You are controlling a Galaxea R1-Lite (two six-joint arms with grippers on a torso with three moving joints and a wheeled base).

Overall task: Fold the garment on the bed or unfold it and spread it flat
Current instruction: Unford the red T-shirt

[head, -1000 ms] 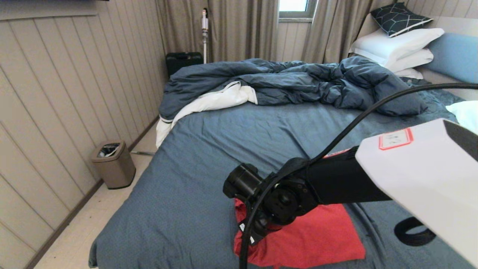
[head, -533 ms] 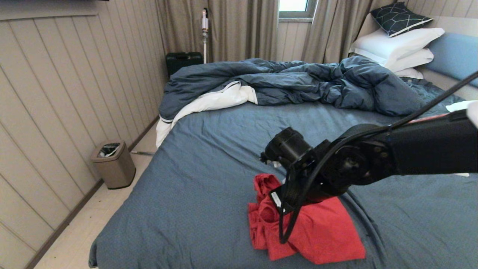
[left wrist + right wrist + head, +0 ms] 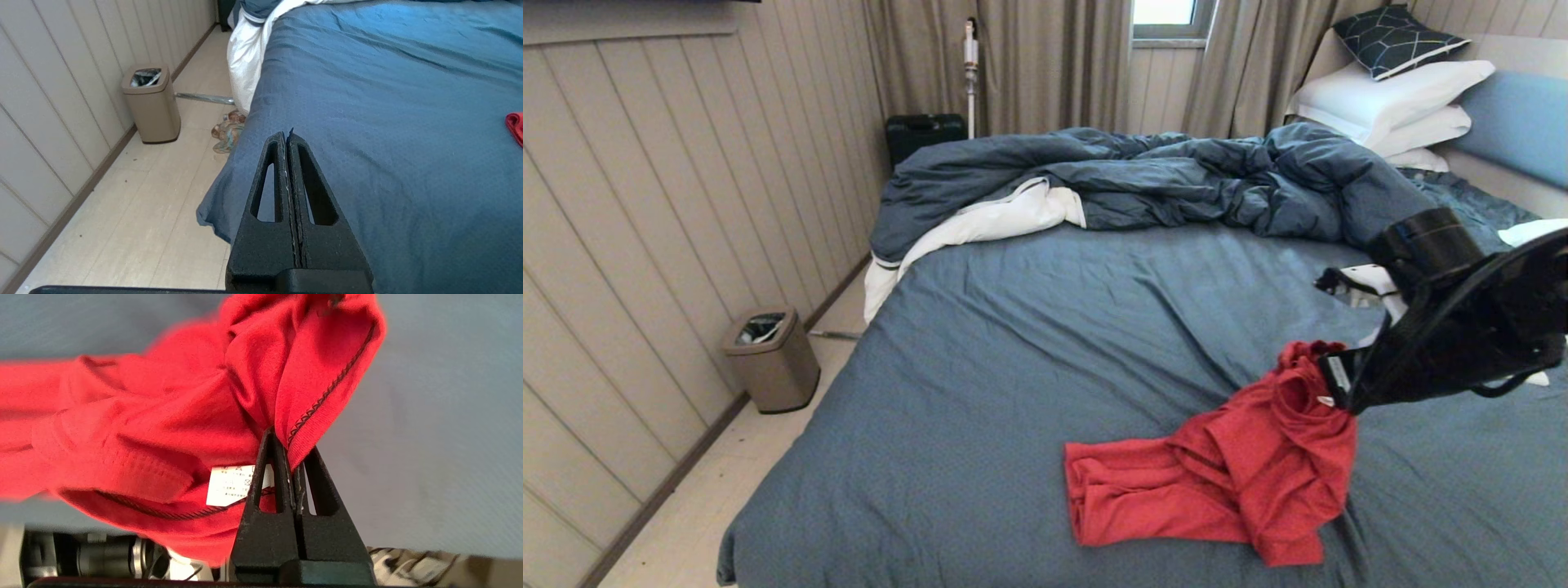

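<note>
The garment (image 3: pixel 1241 465), a red T-shirt, lies rumpled on the slate-blue bed (image 3: pixel 1029 327) near its front right part. One end rests flat on the sheet; the other end is lifted toward the right. My right gripper (image 3: pixel 1327 371) holds that raised end. In the right wrist view it (image 3: pixel 291 443) is shut on a stitched red hem of the garment (image 3: pixel 163 408), with a white care label (image 3: pixel 229 484) beside the fingers. My left gripper (image 3: pixel 286 136) is parked over the bed's front left corner, shut and empty. A red edge of the garment (image 3: pixel 515 126) shows far to its side.
A rumpled dark blue duvet (image 3: pixel 1160 175) covers the far part of the bed. White pillows (image 3: pixel 1388 98) and a dark patterned cushion (image 3: pixel 1392 37) lean by the padded headboard (image 3: pixel 1519 122). A tan bin (image 3: pixel 772 359) stands on the floor strip by the panelled wall.
My right arm has swung from the middle of the view up and to the right, pulling one end of the garment with it. The folded red pile has been drawn out into a long shape.
</note>
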